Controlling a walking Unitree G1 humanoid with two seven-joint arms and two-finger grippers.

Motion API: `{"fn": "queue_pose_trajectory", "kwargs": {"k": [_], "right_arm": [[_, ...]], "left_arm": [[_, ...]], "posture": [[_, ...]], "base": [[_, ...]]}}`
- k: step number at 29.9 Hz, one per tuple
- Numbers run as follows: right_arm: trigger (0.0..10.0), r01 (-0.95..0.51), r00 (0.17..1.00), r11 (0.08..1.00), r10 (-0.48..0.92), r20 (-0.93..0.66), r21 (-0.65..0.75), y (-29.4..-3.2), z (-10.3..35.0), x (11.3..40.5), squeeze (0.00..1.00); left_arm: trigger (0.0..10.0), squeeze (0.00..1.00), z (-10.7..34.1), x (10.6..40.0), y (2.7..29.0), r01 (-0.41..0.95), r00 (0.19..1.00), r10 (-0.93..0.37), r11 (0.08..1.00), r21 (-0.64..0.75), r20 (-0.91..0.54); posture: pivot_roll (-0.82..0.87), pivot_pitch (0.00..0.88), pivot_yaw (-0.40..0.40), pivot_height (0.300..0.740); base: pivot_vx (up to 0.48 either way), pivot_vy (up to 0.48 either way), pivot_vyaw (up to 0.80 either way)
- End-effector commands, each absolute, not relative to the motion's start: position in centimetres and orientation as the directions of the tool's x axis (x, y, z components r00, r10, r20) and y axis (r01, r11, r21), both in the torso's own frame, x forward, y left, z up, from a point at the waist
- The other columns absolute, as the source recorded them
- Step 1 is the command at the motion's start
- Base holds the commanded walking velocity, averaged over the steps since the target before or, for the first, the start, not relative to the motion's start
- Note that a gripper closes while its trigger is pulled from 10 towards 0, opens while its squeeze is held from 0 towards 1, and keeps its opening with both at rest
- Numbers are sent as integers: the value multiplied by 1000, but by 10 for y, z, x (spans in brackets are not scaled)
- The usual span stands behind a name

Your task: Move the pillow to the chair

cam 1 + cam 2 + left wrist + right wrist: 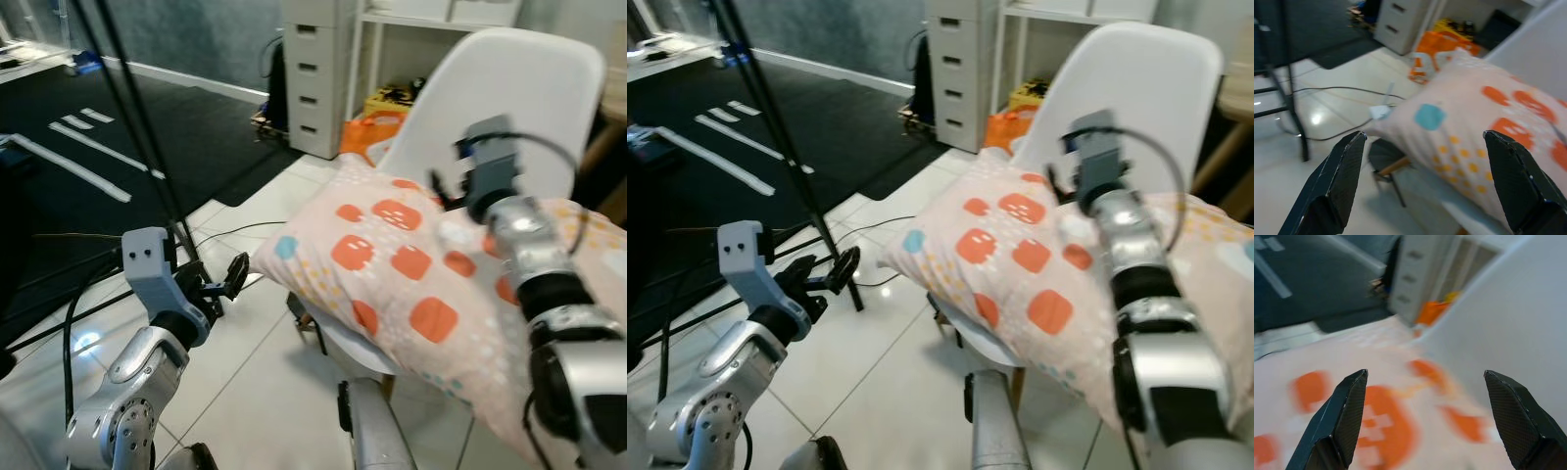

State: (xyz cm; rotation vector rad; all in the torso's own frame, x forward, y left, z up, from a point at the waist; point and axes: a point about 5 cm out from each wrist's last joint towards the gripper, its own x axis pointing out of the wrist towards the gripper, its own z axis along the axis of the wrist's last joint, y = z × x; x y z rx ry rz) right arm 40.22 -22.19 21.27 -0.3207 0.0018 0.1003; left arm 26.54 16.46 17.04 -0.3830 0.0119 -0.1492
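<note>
Floor: pale glossy tiles [245, 362] beside a dark mat with white stripes [88, 147]; black cables trail across the tiles.
Drawer unit: white, several drawers [313, 78], standing against the far wall, an orange bag [364, 132] at its foot.
Chair: white moulded plastic shell chair [529, 88], backrest upright, seat largely covered by the pillow.
Pillow: large soft pale-pink pillow printed with orange squares and one teal patch [392, 264]; lies across the chair seat, its top edge touching the backrest, its near corner overhanging the seat front toward the left hand.
Tripod: black legs [147, 127] standing on the tiles left of the chair.
Right hand: black two-fingered hand [1425, 426], spread wide, holding nothing; hovers over the pillow's upper face, close by the chair back. The head views show its silver arm lying over the pillow.
Left hand: black two-fingered hand [1425, 181], spread wide, holding nothing; raised over the tiles, facing the pillow's overhanging corner, near it but apart.
</note>
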Motion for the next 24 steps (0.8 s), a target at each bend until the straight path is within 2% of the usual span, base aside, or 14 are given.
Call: {"fn": "queue_pose_trajectory", "kwargs": {"k": [1,7,8,12,18,24], "right_arm": [[10000,-113,993,952,100,-59,-285,-219,197,398,0],[10000,-165,983,965,144,-111,-206,-210,174,392,0],[10000,-200,975,963,178,-134,-179,-204,162,387,0],[10000,-269,955,954,245,-169,-133,-190,143,376,0],[10000,-335,930,936,310,-197,-107,-171,131,369,0],[10000,-359,919,929,333,-212,-95,-166,124,364,0]], "left_arm": [[10000,0,169,266,170,122,992,-126,934,-335,10],[10000,0,169,267,173,105,994,-107,946,-306,12],[10000,0,167,266,173,93,995,-96,950,-299,5],[10000,0,162,266,174,76,997,-79,956,-282,-1],[10000,0,157,267,172,73,997,-79,966,-247,-13],[10000,0,153,265,171,75,996,-82,969,-236,-22]], "posture": [[-142,58,47,497],[-142,57,34,510],[-132,47,11,515],[-135,45,0,529],[-132,36,-10,551],[-127,29,-16,570]], "base": [[0,0,0],[0,0,0],[0,0,0],[0,0,0],[0,0,0],[0,0,0]]}}
